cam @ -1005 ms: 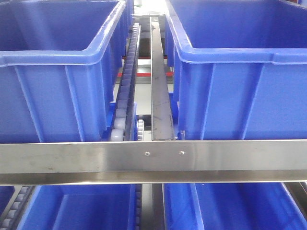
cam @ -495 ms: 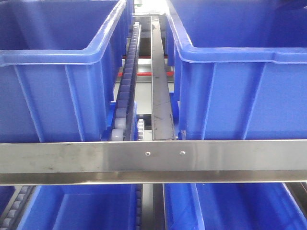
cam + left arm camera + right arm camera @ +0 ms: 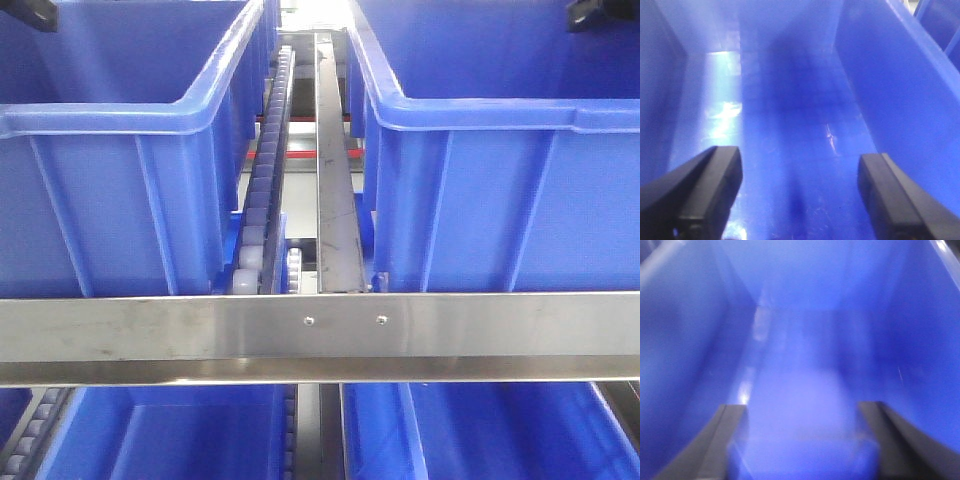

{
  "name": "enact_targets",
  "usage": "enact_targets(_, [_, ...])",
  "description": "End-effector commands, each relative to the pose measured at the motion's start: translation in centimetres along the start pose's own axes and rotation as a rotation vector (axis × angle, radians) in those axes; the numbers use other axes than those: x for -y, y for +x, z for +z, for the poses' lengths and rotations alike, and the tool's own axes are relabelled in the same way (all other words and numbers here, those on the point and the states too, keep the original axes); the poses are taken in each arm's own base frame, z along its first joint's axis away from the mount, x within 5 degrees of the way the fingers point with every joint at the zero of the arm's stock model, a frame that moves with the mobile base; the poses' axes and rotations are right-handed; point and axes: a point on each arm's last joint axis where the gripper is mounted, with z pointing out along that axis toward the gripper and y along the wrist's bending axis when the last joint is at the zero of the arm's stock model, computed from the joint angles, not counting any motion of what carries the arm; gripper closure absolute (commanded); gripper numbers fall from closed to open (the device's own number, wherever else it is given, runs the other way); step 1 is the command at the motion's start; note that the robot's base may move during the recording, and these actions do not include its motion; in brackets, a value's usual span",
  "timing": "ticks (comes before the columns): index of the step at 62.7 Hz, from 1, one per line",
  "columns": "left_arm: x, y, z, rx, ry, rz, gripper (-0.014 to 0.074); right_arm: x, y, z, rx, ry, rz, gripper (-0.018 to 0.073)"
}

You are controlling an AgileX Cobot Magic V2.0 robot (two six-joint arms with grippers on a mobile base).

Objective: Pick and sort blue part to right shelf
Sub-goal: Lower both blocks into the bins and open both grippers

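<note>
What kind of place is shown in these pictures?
Probably a warehouse or factory parts-storage area. A stainless-steel rack holds rows of large open blue plastic bins, with a roller track running between them, as in flow racking for sorting parts.

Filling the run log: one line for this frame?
left pincer: open, over bin floor | right pincer: open, in bin | blue part: not visible

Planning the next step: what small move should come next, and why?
Probably steady the right gripper inside the blue plastic bin: its view is blurred, and a pale shape between its fingers may or may not be the blue part. The left gripper is open, empty.
</note>
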Motion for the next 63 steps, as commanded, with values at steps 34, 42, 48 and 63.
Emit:
enact_targets(34, [-1.1, -3.6, -3.1, 0.179, -0.039, -0.014, 0.0343, 0.0, -4.4, -3.3, 0.175, -0.002, -0.003, 0.0097])
enact_targets(42, [-1.9, -4.0, -4.3, 0.194, -0.068, -0.031, 0.0479, -0.1, -4.9, -4.1, 0.195, -0.003, -0.003, 0.0431])
enact_targets(48, [-2.5, -4.2, -5.3, 0.194, -0.090, -0.046, 0.0471, -0.1, -5.1, -4.3, 0.213, -0.004, -0.004, 0.0496])
enact_targets(63, [-4.2, -5.0, -8.6, 0.274, -0.167, -0.085, 0.0471, -0.1, -4.8, -5.4, 0.162, -0.002, -0.005, 0.0510])
